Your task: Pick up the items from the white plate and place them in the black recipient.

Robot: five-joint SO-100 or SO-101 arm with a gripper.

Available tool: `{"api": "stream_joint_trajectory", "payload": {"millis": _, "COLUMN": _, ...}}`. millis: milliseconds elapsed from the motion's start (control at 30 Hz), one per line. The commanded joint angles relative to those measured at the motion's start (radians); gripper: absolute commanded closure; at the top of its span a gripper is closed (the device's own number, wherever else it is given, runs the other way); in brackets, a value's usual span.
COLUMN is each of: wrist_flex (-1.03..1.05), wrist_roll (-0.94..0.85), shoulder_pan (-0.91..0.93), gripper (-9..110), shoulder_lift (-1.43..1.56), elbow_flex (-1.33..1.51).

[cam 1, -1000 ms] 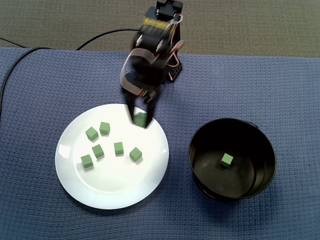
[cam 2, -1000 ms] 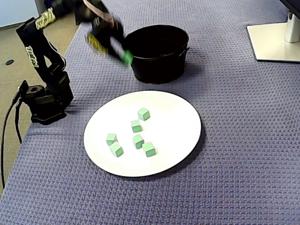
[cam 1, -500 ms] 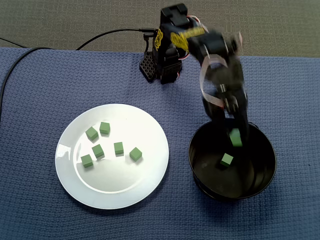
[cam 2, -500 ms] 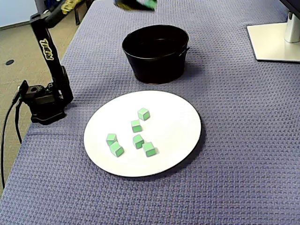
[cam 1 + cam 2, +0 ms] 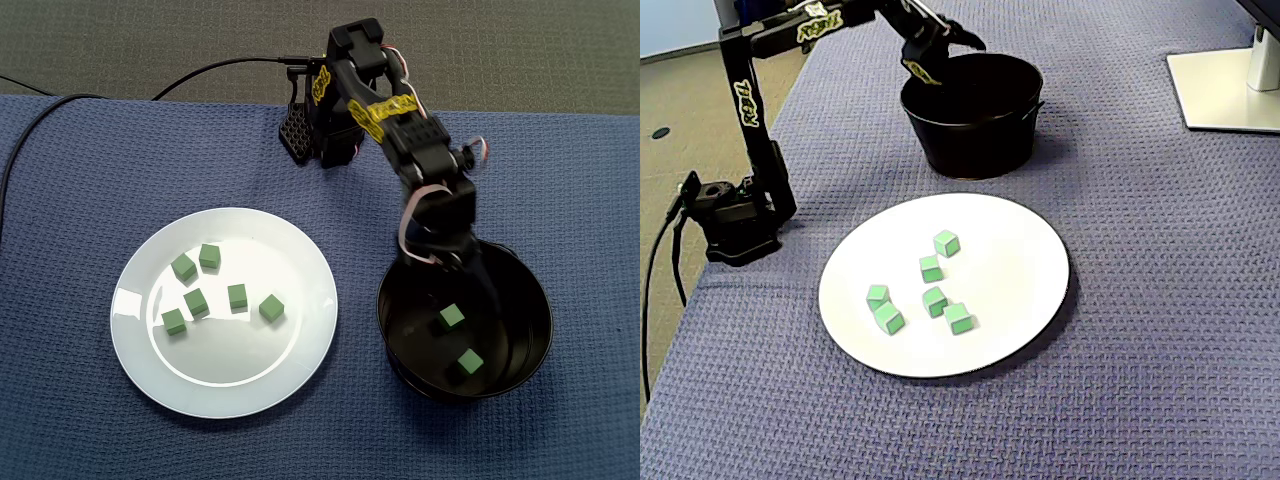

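Note:
A white plate (image 5: 230, 370) (image 5: 1010, 260) holds several small green cubes, for example one (image 5: 271, 308) near its middle, also in a fixed view (image 5: 946, 243). To its right in a fixed view stands the black bowl (image 5: 388, 330), seen at the back in the other one (image 5: 980, 150). Two green cubes lie inside it, one (image 5: 452, 317) mid-bowl and one (image 5: 468, 362) nearer the front rim. My gripper (image 5: 473, 288) (image 5: 948, 58) hangs over the bowl's back edge, dipped just inside, open with nothing between its fingers.
The arm's base (image 5: 325, 130) (image 5: 735, 215) sits on the blue woven cloth behind the plate. A black cable (image 5: 30, 130) runs off to the left. A white monitor stand base (image 5: 1230, 90) rests at the cloth's far right.
The gripper carried a green cube from above the plate across to the bowl, lowered into it and let go. A second cube now lies in the bowl.

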Motion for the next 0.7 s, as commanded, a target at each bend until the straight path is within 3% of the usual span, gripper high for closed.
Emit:
{"api": "stream_joint_trajectory", "payload": {"millis": 0, "wrist_flex": 0.258, "wrist_roll": -0.071, "shoulder_pan": 0.227, "gripper": 65, "shoulder_lift": 0.109, "elbow_flex": -0.272}}
{"api": "stream_joint_trajectory", "payload": {"millis": 100, "wrist_flex": 0.321, "wrist_roll": -0.098, "shoulder_pan": 0.430, "gripper": 66, "shoulder_lift": 0.104, "elbow_flex": -0.334}}
{"api": "stream_joint_trajectory", "payload": {"millis": 267, "wrist_flex": 0.325, "wrist_roll": -0.147, "shoulder_pan": 0.646, "gripper": 67, "shoulder_lift": 0.054, "elbow_flex": -0.199}}
{"api": "stream_joint_trajectory", "payload": {"millis": 667, "wrist_flex": 0.195, "wrist_roll": -0.443, "shoulder_pan": 0.727, "gripper": 71, "shoulder_lift": -0.067, "elbow_flex": 0.161}}
